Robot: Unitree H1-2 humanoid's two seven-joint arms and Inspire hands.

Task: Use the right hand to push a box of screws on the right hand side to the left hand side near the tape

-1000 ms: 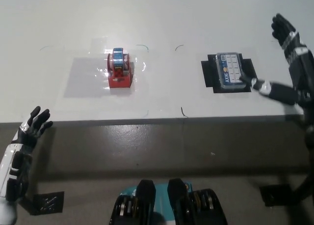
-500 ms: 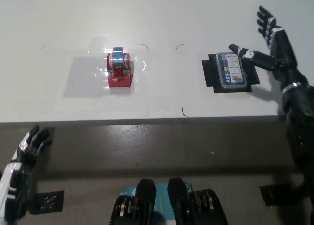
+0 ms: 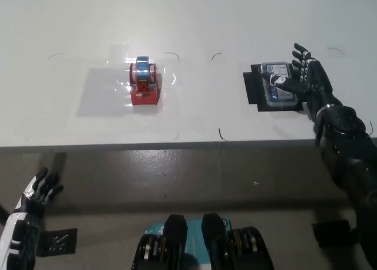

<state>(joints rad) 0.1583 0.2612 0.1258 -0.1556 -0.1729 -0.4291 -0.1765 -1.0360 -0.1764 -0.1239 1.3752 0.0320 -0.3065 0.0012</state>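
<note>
**Hand at the right side of the screw box**

Table [image 3: 194,22], white, fills the upper part of the head view; its near edge runs straight across the middle of the picture, with a grey-brown floor below it. The box of screws [image 3: 275,92] lies on the right part of the table, not far from the near edge, resting on a black mat [image 3: 252,88] that shows past it on the left and along its near side. The box is a clear, shallow case with a blue label down its left side and pale compartments on the right.

The right hand [image 3: 306,78], black, is at the box's right edge, its fingers [image 3: 298,52] spread apart and pointing toward the far edge of the table. One digit reaches leftward across the top of the box and lies over the compartments; the hand grips nothing. The black forearm runs down from it past the near edge toward the lower right corner of the picture.

The tape [image 3: 144,87], a blue roll in a red dispenser, stands on the left part of the table, well apart from the box, inside a faint glossy rectangle on the surface.

The left hand [image 3: 36,190] rests off the table, low at the picture's lower left, fingers apart and holding nothing.
</note>
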